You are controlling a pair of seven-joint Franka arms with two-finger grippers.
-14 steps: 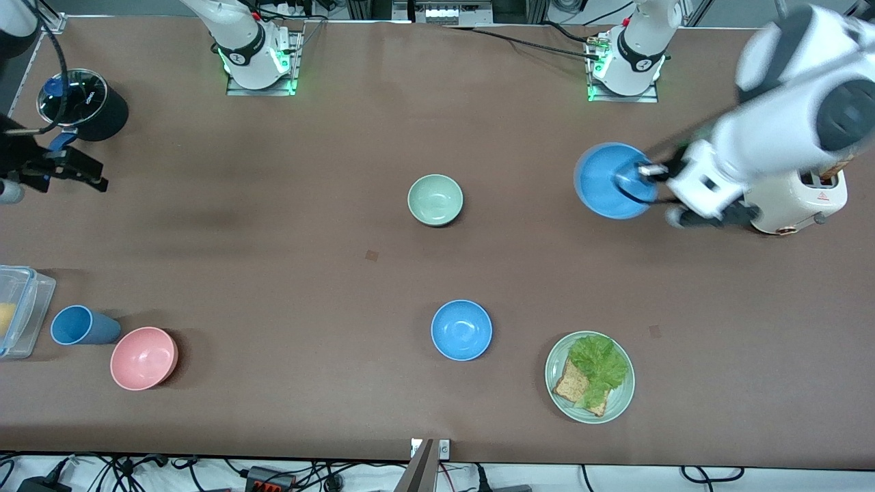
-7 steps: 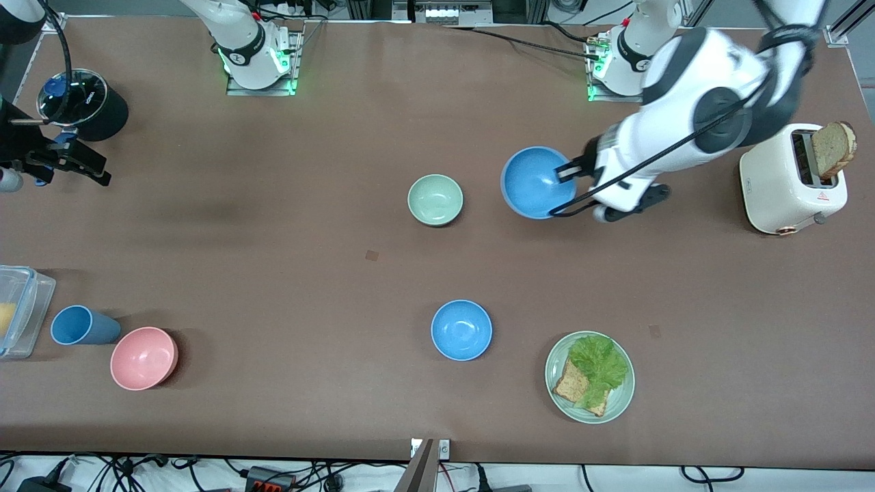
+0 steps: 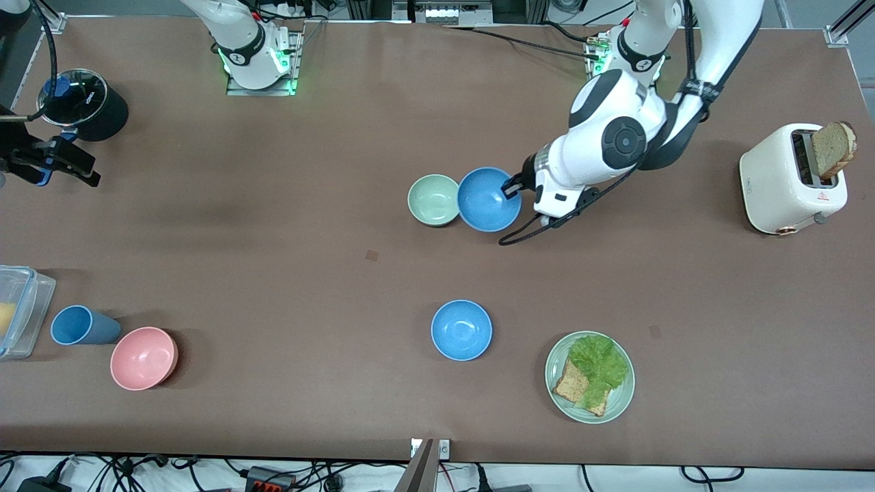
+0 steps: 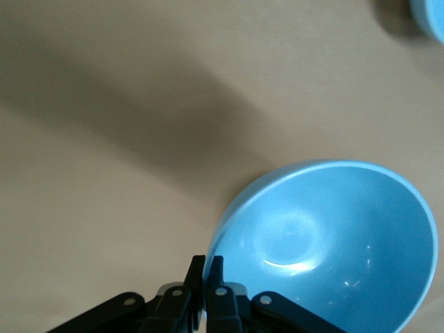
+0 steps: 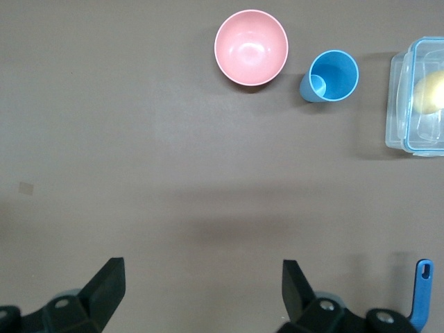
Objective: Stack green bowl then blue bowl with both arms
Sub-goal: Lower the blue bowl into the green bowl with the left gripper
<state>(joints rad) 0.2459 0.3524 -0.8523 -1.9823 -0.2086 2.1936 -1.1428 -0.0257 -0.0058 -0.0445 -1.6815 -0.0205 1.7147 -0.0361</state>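
Note:
The pale green bowl [image 3: 435, 199] stands upright at the middle of the table. My left gripper [image 3: 511, 188] is shut on the rim of a blue bowl [image 3: 489, 199] and holds it tilted, just beside the green bowl, with its edge overlapping the green rim. In the left wrist view the fingers [image 4: 207, 267] pinch the bowl's wall [image 4: 333, 243]. A second blue bowl [image 3: 461, 330] sits nearer the front camera and also shows in the left wrist view [image 4: 430, 10]. My right gripper [image 3: 68, 164] is open and empty [image 5: 201, 274], waiting over the right arm's end of the table.
A pink bowl [image 3: 143, 357], a blue cup [image 3: 82, 326] and a clear container [image 3: 24, 307] sit at the right arm's end. A black lidded pot [image 3: 82, 104] stands there too. A toaster [image 3: 793, 179] and a plate [image 3: 618, 403] of lettuce and toast are toward the left arm's end.
My left arm has carried the blue bowl from beside the toaster across to the green bowl. The right gripper has hardly moved.

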